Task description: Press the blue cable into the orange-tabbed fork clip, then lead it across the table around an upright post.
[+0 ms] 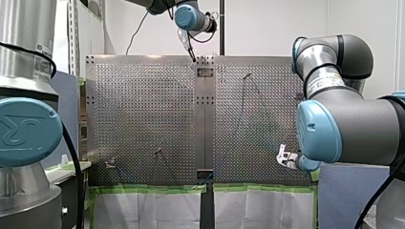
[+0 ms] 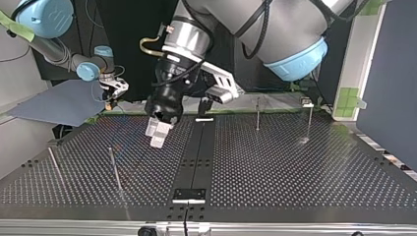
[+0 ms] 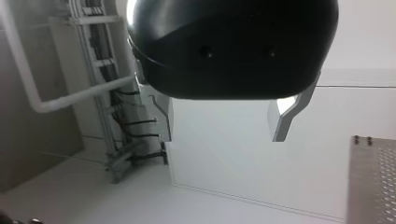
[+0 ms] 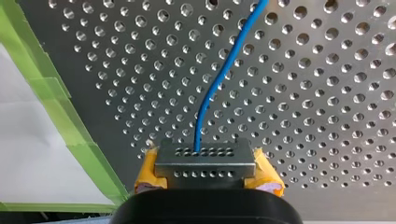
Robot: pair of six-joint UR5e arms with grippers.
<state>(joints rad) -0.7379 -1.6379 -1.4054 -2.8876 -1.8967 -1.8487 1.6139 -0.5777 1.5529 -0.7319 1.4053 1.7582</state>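
Blue cable (image 4: 219,79), pinched between my right gripper (image 4: 204,155)'s yellow pads (image 4: 148,170), runs ahead toward one o'clock over the perforated table (image 4: 327,116); my left gripper (image 3: 223,135) gapes wide, empty, near the front view's twelve o'clock.

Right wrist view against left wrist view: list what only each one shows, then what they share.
Only the right wrist view: my right pincer, yellow-padded, shut on the blue cable, which runs off over the holes; green tape along the edge. Only the left wrist view: my left pincer, open and empty, with a white wall and a white pipe beyond it. Both: the perforated table, only a corner of it in the left wrist view.
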